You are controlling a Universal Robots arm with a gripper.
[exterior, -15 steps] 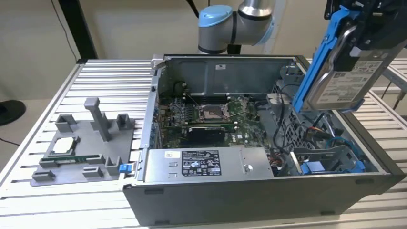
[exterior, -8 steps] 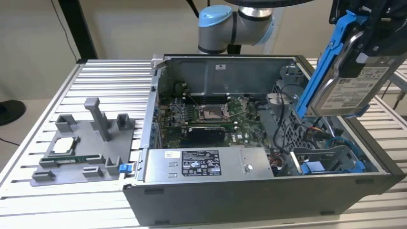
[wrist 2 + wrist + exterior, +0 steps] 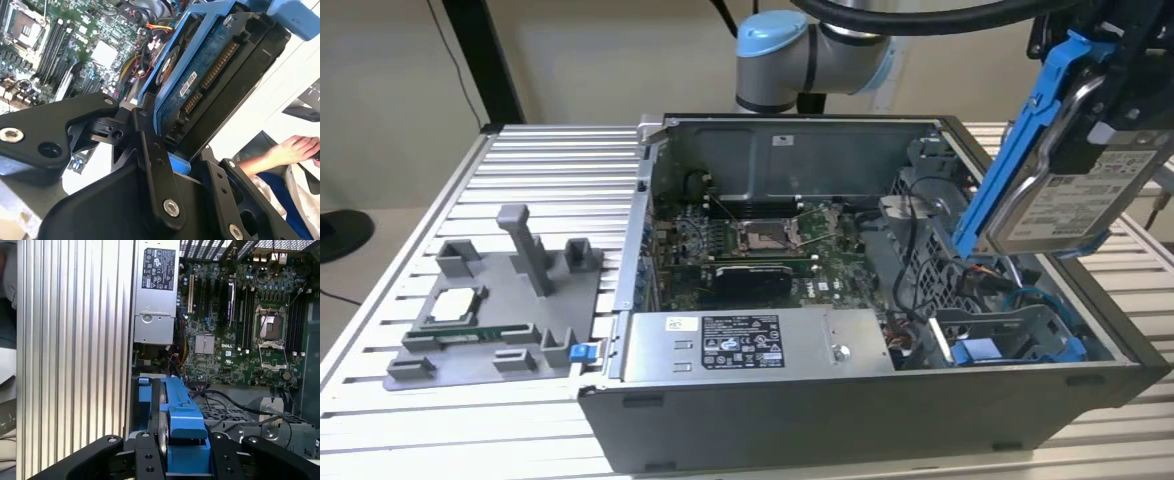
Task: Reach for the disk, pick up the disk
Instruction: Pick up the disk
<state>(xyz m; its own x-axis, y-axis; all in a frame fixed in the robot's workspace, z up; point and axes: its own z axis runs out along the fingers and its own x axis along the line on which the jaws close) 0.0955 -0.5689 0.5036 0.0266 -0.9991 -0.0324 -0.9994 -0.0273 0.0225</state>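
Disk [image 3: 1067, 190]: lifted clear above the open computer case [image 3: 854, 420] at the exterior view's right, tilted steeply on edge; I judge it pulled free of its bay
Gripper [image 3: 165, 135]: I see black fingers [image 3: 152, 150] clamped on the disk's blue rails, holding its weight

end effector [image 3: 165, 145] clamping disk [image 3: 200, 75], motherboard [image 3: 60, 45]
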